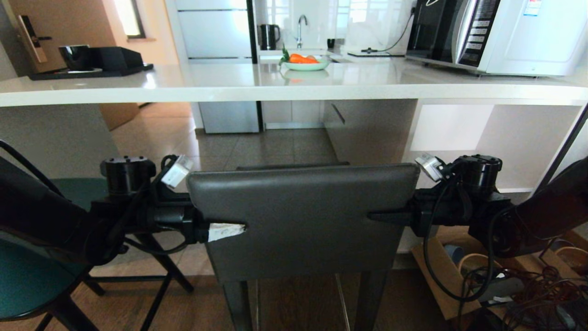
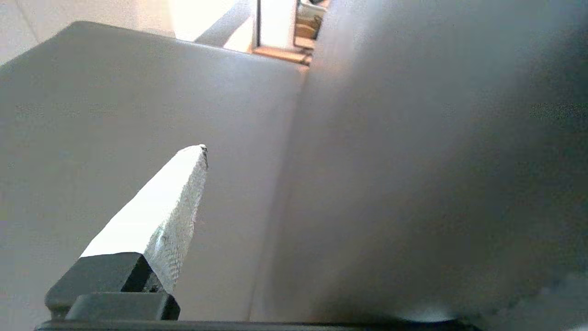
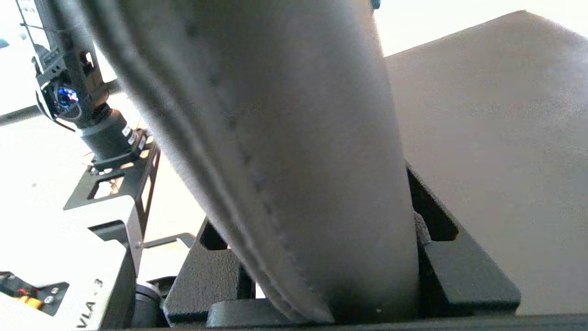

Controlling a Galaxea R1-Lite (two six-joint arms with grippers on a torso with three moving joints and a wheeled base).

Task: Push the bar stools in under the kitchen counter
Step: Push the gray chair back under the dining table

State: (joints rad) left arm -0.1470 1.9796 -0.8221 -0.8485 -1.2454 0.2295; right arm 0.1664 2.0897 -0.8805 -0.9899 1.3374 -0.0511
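Head view: the grey stool (image 1: 303, 220) is seen short of the counter (image 1: 294, 85), its back flanked by both arms. The left gripper (image 1: 227, 231) is spread wide at one edge; the right gripper (image 1: 383, 215) straddles the other edge, apparently for a square push.

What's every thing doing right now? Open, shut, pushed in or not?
grey stool, upright, not yet under the kitchen counter.
teal stool, out from the counter, on the robot's left.
left gripper, open, at the grey stool's back, left edge.
right gripper, at the back's other edge.
microwave, door shut.
plate, on the counter, holding carrots.
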